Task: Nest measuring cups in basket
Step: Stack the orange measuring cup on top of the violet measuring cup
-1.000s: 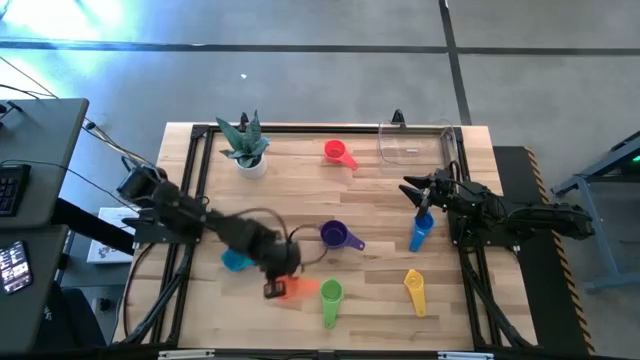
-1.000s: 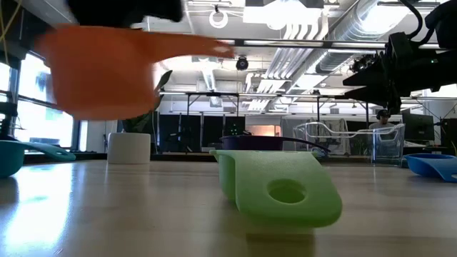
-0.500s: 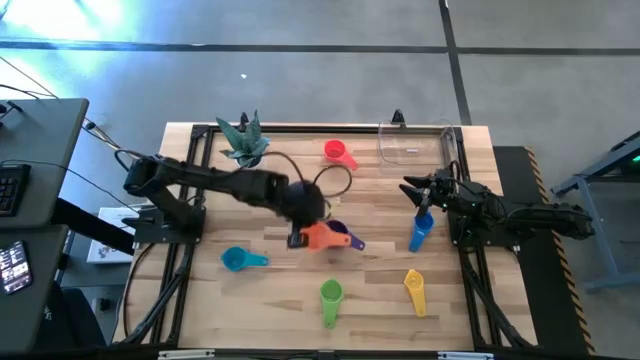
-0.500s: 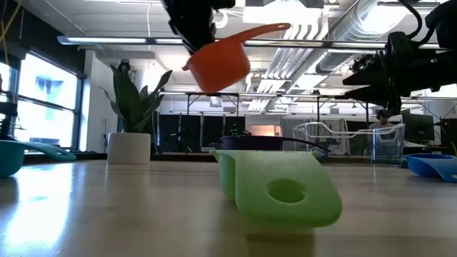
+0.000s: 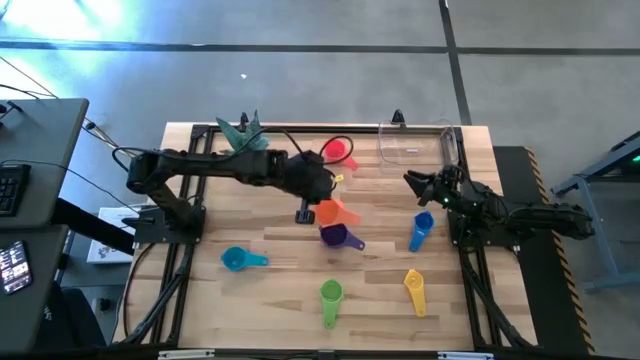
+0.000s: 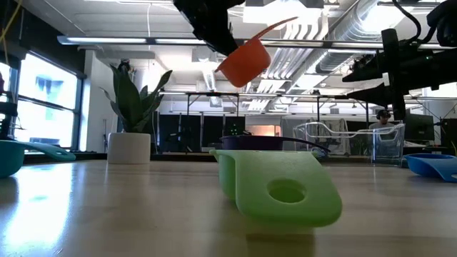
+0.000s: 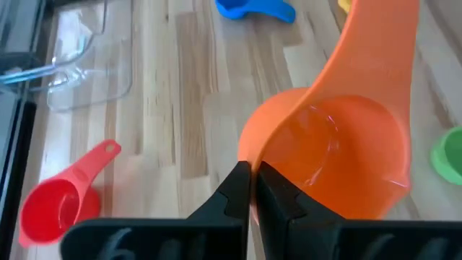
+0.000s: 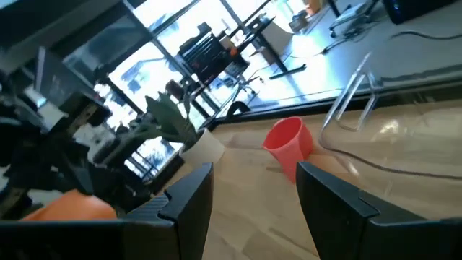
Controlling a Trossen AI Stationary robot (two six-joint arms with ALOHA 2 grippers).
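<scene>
My left gripper (image 5: 316, 207) is shut on the orange measuring cup (image 5: 334, 211) and holds it in the air over the middle of the table, just above the purple cup (image 5: 336, 236). My right gripper (image 5: 425, 190) is open and hovers near the table's right edge, beyond the blue cup's (image 5: 420, 232) bowl end. The clear basket (image 5: 415, 145) stands at the far right. The red (image 5: 338, 152), teal (image 5: 236, 260), green (image 5: 331, 295) and yellow (image 5: 414, 285) cups lie apart on the wood. My left gripper pinches the orange cup's bowl rim (image 7: 249, 162) beside the root of the handle, one finger (image 7: 278, 198) inside the bowl and one outside. The cup is lifted clear and tilted, its handle (image 6: 275, 28) pointing up and away from the fingers.
A white potted plant (image 5: 245, 145) stands at the far left of the table. A black frame (image 5: 190, 200) runs along the table's edges. The green cup (image 6: 278, 189) lies close to the low camera. Bare wood shows between the scattered cups.
My left gripper, shut on the orange cup, has risen from the near side by the green cup and swung toward the far and right, over the purple cup. The cup has turned, its handle now pointing toward the right. The other cups have stayed put.
</scene>
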